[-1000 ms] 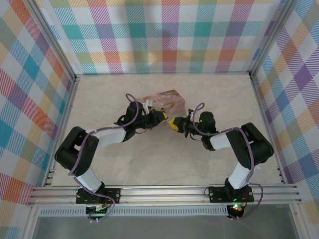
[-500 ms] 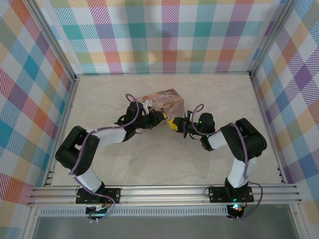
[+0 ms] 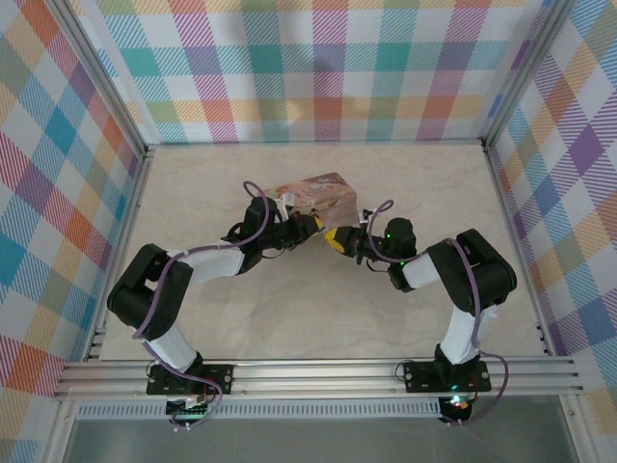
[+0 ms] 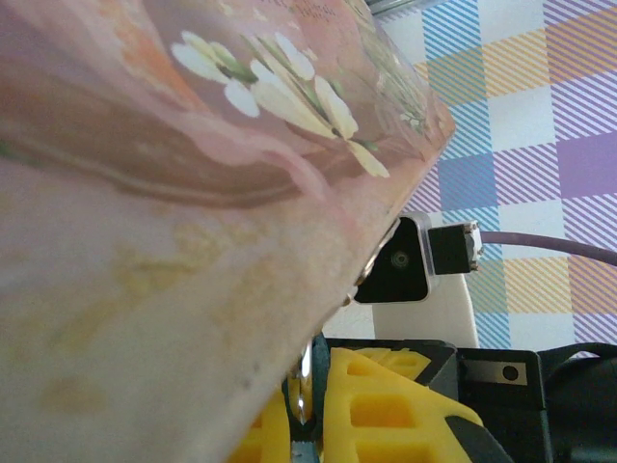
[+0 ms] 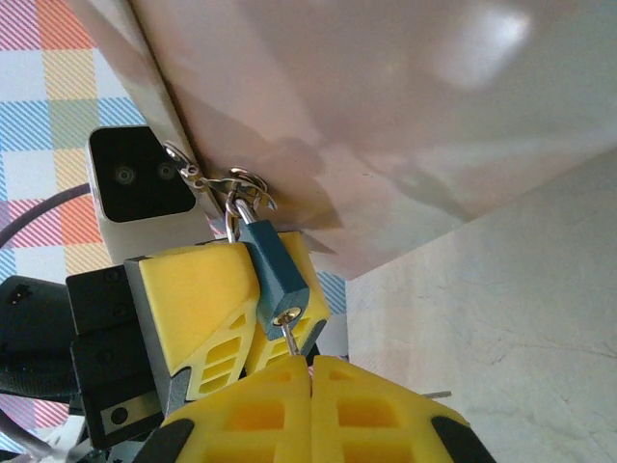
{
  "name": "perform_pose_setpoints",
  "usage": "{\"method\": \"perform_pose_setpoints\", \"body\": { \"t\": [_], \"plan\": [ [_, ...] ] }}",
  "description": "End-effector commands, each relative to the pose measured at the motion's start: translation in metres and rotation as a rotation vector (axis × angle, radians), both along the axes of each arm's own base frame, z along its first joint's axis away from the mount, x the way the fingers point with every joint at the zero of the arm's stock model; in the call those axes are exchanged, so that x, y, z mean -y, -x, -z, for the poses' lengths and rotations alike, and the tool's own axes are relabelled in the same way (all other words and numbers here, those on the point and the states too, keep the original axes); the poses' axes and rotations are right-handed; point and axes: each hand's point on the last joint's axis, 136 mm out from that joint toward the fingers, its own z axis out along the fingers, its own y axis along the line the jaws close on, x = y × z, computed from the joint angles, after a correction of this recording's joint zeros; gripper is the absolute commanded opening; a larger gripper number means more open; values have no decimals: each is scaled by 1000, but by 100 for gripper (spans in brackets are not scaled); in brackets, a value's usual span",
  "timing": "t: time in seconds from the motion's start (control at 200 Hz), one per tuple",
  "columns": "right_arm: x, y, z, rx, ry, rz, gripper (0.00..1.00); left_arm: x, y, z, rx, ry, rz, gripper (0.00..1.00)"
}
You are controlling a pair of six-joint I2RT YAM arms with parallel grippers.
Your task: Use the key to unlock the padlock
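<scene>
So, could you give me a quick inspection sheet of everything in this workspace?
Surface: pale marbled table.
Job's things: small padlock hangs from the clasp of the pink tin; key tip at its keyhole.
Clutter: nothing seen.
Grippers: left gripper shut on the padlock; right gripper shut on the key.
Cables: purple cables loop along both arms.
Surroundings: plaid walls, metal rail in front.

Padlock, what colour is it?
The padlock is dark blue-grey, clearest in the right wrist view.
</scene>
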Motion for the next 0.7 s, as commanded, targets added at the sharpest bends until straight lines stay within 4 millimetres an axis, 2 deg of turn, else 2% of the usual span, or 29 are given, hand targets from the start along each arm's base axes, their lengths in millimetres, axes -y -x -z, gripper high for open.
{"method": "perform_pose_setpoints", "body": {
  "t": [0.0,0.265,0.46,0.625,0.695],
  "plan": [
    [-1,-12,-68,308,-81,57,0,51,76,-6,-65,80,357,0],
    [6,-13,-45,300,-13,55,0,49,75,-7,-61,76,350,0],
    [6,-8,-45,327,51,32,0,48,75,-5,-65,68,347,0],
    [4,-7,-62,330,12,23,0,48,76,-3,-71,67,350,0],
    [4,-7,-59,326,60,19,0,48,77,-2,-74,67,355,0]
  ]
}}
